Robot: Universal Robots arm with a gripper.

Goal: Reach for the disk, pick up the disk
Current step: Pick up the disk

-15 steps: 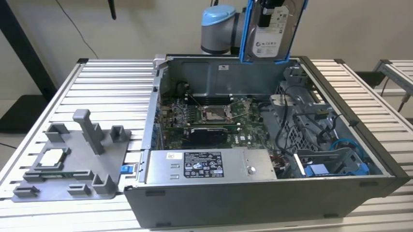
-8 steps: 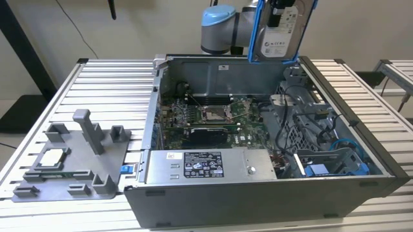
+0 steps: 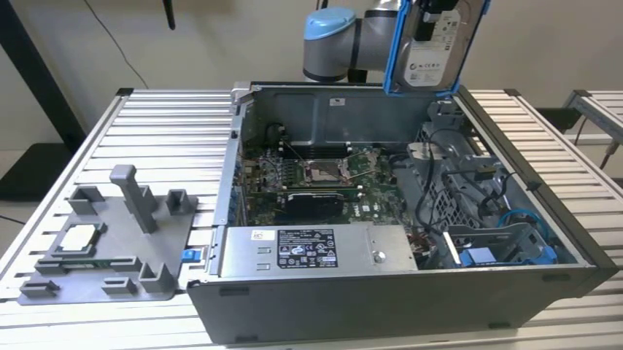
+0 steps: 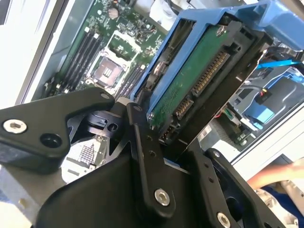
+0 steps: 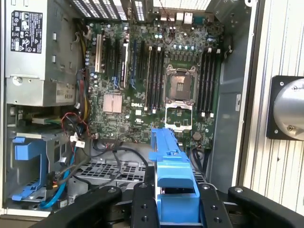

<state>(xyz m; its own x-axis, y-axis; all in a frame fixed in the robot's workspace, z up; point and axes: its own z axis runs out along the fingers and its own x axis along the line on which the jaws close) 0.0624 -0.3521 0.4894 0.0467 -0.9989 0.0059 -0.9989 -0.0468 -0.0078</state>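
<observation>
The disk (image 3: pixel 435 45), a silver drive with a white label in a bright blue bracket, hangs upright above the back right corner of the open computer case (image 3: pixel 389 295). My gripper (image 3: pixel 428 6) holds it from above at the exterior view's top edge. In the second wrist view the black fingers (image 4: pixel 142 156) clamp the disk (image 4: pixel 190 80), whose green circuit board and connector face the camera. In the first wrist view the blue bracket of the disk (image 5: pixel 171 166) sits between the fingers of the gripper (image 5: pixel 173 209), high over the motherboard.
Inside the case lie the motherboard (image 3: pixel 311 175), a grey power supply box (image 3: pixel 311 249) and a blue drive bay (image 3: pixel 506 251) with cables. A grey fixture plate (image 3: pixel 107 248) with a small chip (image 3: pixel 78 237) stands at the exterior view's left. A person's hand (image 4: pixel 280 175) shows beside the case.
</observation>
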